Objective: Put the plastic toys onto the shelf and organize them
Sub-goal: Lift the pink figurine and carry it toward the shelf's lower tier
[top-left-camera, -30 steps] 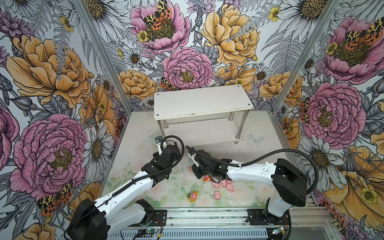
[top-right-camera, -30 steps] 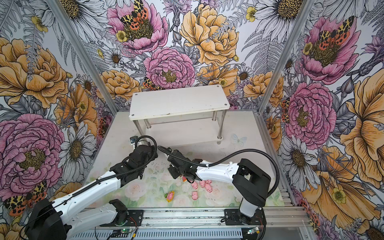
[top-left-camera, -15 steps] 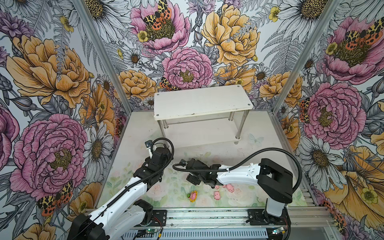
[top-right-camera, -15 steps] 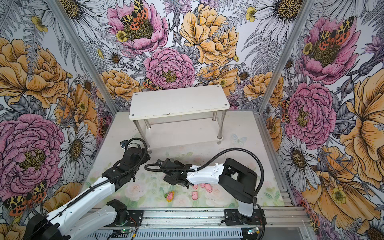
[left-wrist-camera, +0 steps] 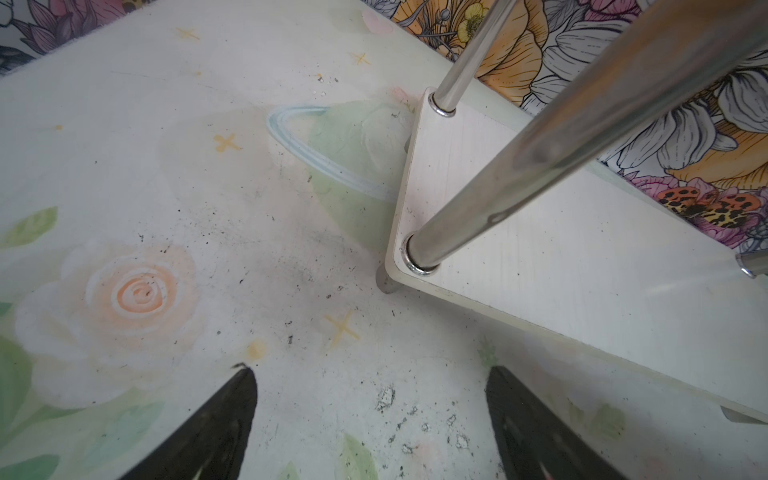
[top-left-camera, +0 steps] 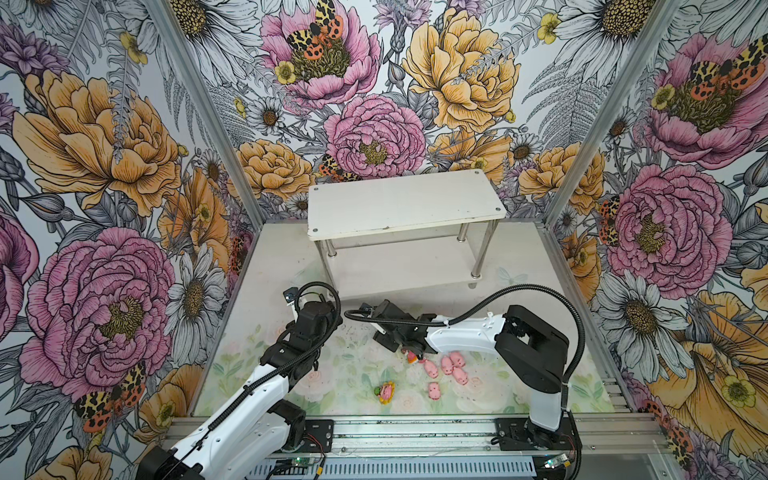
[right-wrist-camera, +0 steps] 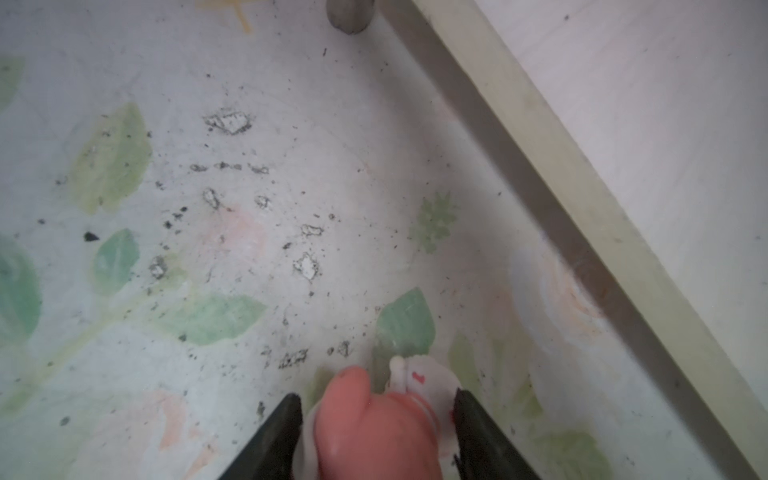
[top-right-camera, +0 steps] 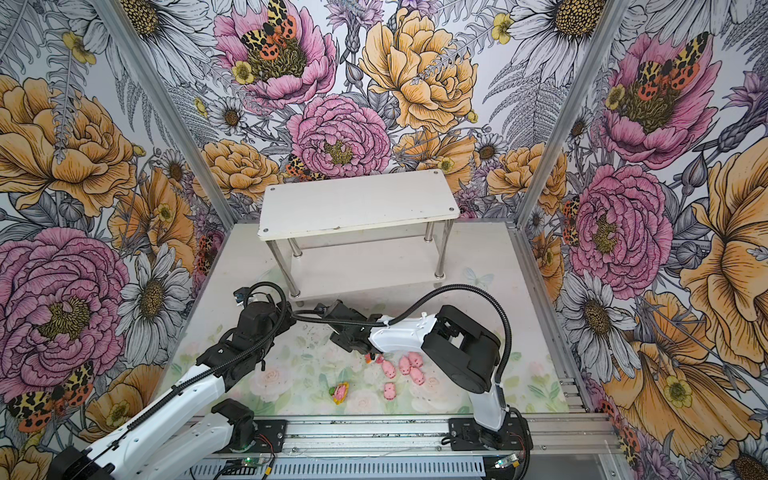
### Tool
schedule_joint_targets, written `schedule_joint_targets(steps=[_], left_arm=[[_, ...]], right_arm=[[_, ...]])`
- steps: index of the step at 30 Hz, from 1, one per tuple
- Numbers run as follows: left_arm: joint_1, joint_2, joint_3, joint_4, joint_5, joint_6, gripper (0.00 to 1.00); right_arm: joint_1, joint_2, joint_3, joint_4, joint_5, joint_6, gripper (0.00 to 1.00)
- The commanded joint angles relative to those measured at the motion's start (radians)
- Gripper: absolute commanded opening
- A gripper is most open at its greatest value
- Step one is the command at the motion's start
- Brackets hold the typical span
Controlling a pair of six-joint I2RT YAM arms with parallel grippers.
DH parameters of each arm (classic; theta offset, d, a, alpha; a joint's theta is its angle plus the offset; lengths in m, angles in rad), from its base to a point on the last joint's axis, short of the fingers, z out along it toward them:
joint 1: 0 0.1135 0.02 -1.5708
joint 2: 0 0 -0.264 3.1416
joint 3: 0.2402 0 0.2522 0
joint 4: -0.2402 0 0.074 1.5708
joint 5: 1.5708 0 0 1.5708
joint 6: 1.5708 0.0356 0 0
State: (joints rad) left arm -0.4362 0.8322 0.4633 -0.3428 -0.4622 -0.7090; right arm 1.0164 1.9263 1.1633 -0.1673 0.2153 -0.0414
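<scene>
The shelf (top-left-camera: pixel 405 203) (top-right-camera: pixel 357 203), a white two-tier rack on metal legs, stands at the back with both tiers bare. Of the plastic toys, several small pink pigs (top-left-camera: pixel 446 365) (top-right-camera: pixel 405 365) lie in a cluster on the mat. A yellow sunflower pig (top-left-camera: pixel 386 392) (top-right-camera: pixel 340 392) lies nearer the front. My right gripper (right-wrist-camera: pixel 374 395) is closing on a white-hooded pig figure (right-wrist-camera: pixel 374 419), low over the mat beside the cluster. A scrap of orange-red toy (top-left-camera: pixel 412 357) shows under its wrist. My left gripper (left-wrist-camera: pixel 370 374) is open and holds nothing, above the mat by the shelf's left front leg (left-wrist-camera: pixel 540 166).
Floral-printed walls close in the left, back and right sides. The floor mat (top-left-camera: pixel 353 374) carries pale flower prints and dark scuff marks. An aluminium rail (top-left-camera: pixel 415 432) with both arm bases runs along the front edge. The two wrists sit close together in front of the shelf.
My right arm has come down and its jaws have opened around the white-hooded figure. My left gripper has drawn back to the left, still open.
</scene>
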Motion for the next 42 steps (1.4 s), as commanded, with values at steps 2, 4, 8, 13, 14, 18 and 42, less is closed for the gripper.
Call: schedule_joint_targets(steps=[2, 4, 8, 13, 14, 18, 42], left_arm=[[0.008, 0.006, -0.006, 0.017, 0.033, -0.009, 0.88], [0.008, 0.017, -0.005, 0.018, 0.038, -0.009, 0.88], [0.005, 0.03, -0.007, 0.019, 0.04, -0.02, 0.88], [-0.003, 0.024, -0.032, 0.035, 0.04, -0.042, 0.88], [-0.005, 0.022, -0.037, 0.04, 0.04, -0.047, 0.88], [-0.015, 0.026, -0.047, 0.047, 0.037, -0.054, 0.88], [-0.05, -0.034, -0.03, 0.12, 0.163, -0.002, 0.96]], right_arm=[[-0.006, 0.0, -0.002, -0.039, -0.138, 0.065, 0.51], [-0.013, -0.017, -0.005, -0.04, -0.177, 0.082, 0.46], [-0.03, -0.048, -0.01, -0.038, -0.289, 0.14, 0.41], [-0.053, -0.078, -0.011, -0.038, -0.395, 0.201, 0.36], [-0.057, -0.09, -0.013, -0.042, -0.406, 0.206, 0.36], [-0.082, -0.148, -0.019, -0.063, -0.429, 0.21, 0.31], [-0.34, -0.092, 0.086, 0.111, -0.778, 0.285, 0.09]])
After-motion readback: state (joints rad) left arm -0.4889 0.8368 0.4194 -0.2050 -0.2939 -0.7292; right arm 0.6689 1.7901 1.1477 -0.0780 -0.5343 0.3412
